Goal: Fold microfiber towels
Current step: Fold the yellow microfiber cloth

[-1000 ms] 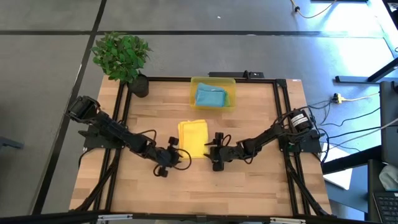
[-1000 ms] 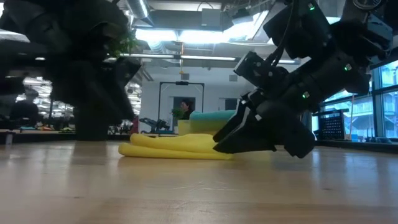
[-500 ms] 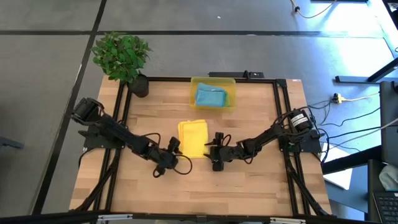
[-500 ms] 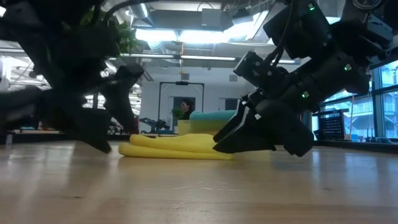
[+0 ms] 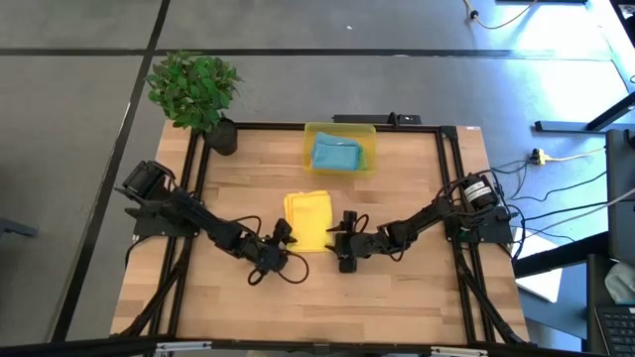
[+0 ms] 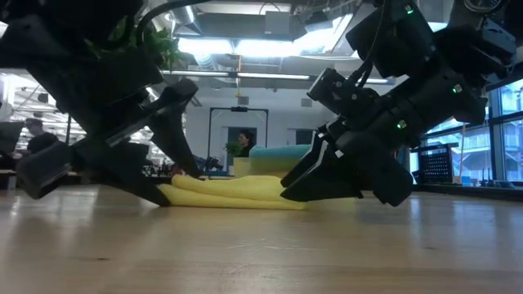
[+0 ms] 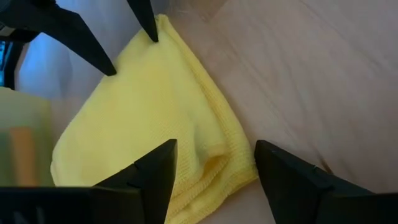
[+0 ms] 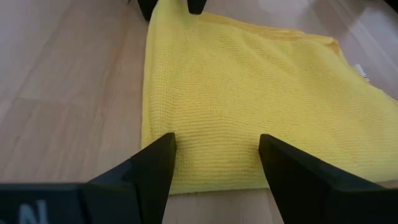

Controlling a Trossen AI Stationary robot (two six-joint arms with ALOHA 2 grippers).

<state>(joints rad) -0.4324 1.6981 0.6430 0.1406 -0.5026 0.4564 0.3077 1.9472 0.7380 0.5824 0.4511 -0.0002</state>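
The folded yellow towel is lying mid-table. It is judged soft, light and floppy, so it is best pinched at a corner through all layers. The left gripper and right gripper are spread open at its corners, nothing grasped.
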